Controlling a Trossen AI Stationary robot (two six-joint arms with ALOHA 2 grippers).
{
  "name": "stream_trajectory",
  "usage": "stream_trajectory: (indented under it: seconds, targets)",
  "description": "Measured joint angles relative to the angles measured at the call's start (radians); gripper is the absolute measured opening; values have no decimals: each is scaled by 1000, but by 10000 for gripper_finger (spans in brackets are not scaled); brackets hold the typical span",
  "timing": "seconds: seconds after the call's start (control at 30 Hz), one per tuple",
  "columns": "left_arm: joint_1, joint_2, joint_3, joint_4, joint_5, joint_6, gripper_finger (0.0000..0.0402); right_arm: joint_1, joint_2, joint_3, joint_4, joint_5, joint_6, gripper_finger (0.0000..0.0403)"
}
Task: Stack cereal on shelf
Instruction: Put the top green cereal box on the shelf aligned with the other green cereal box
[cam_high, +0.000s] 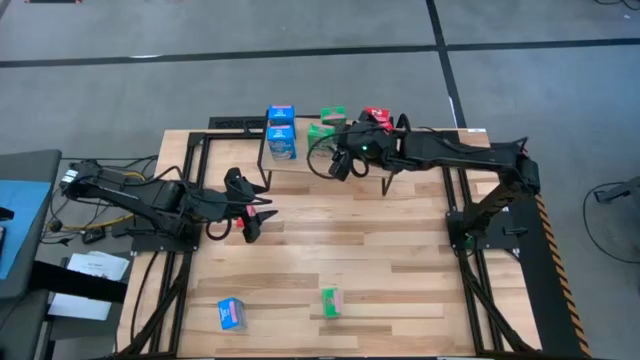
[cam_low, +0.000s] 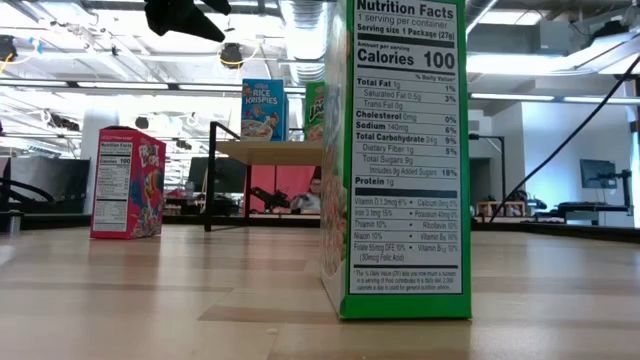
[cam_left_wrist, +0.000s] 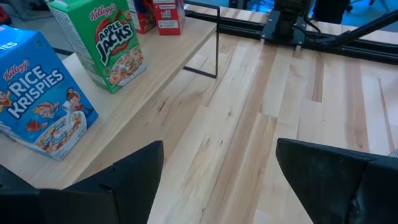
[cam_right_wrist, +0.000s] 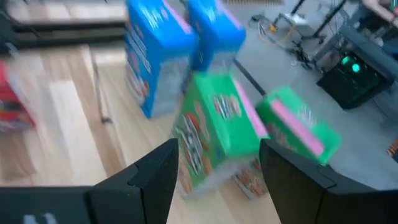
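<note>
**Three boxes left on the bench, right tool working at the shelf**

From above, you have the shelf (cam_high: 300, 165) at the far edge of the bench (cam_high: 400, 260), already carrying a pair of blue cereal boxes (cam_high: 281, 135), green ones (cam_high: 328, 125) beside them and red ones (cam_high: 375, 116) further along. Your right tool (cam_high: 343, 163) hangs over the shelf's middle, next to the green boxes. Your left tool (cam_high: 252, 215) waits over a red box on the bench, near the shelf's left end, with nothing in it. Two boxes still lie near you: a blue box (cam_high: 231, 314) and a green box (cam_high: 330, 301).

The table-level view is mostly filled by the nutrition panel of a green-edged box (cam_low: 400, 160) standing close to the lens; a red-and-blue box (cam_low: 128, 183) stands further back, and the shelf plank (cam_low: 270, 152) shows beyond. Behind is an open workshop with ceiling lights, desks and a seated person.

Your left wrist camera shows its fingers (cam_left_wrist: 323, 177) spread wide and empty, with the Rice Krispies box (cam_left_wrist: 40, 99) and the Apple Jacks box (cam_left_wrist: 102, 40) upright on the plank.

Your right wrist camera is blurred, so I judge that arm is moving. Its fingers (cam_right_wrist: 143, 180) stand partly apart with a green box (cam_right_wrist: 214, 127) between or just past them; I cannot tell if it is gripped. Before you let go, square that box against its neighbours, and lift straight up so you do not topple them.
</note>
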Motion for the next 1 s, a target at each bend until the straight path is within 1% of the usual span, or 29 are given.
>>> stream_trajectory:
  seconds: [0.07, 0.17, 0.23, 0.27, 0.37, 0.5, 0.6, 0.7, 0.77, 0.83, 0.87, 1.0]
  targets:
    - [1, 7, 0, 4, -3, 5, 303, 13, 0, 33, 9, 0, -38, 249]
    - [2, 14, -3, 14, -11, 14, 303, 25, 7, 64, 11, -1, -163, 249]
    - [3, 18, -9, 10, -23, 14, 303, 17, 14, 73, 7, -8, -217, 249]
    - [3, 20, -10, 3, -23, 14, 303, 8, 14, 74, 5, -20, -234, 249]
    - [4, 25, -9, 26, -25, 20, 303, -25, 13, 78, 14, -108, -282, 249]
    - [4, 25, -9, 52, -32, 29, 303, -42, 35, 75, 45, -129, -364, 249]
    - [4, 25, -9, 73, -47, 58, 303, -39, 58, 83, 133, -135, -424, 249]
    - [4, 25, -9, 98, -44, 83, 303, -39, 80, 83, 129, -135, -485, 249]
    - [4, 25, -9, 102, -48, 97, 303, -29, 112, 129, 160, -135, -506, 249]
    - [4, 25, -9, 110, -53, 105, 303, -35, 131, 191, 112, -133, -506, 249]
    - [5, 25, -9, 117, -59, 115, 303, -36, 152, 235, 124, -134, -506, 249]
    - [23, 24, -9, 116, -69, 131, 303, -37, 228, 412, 39, -135, -499, 249]
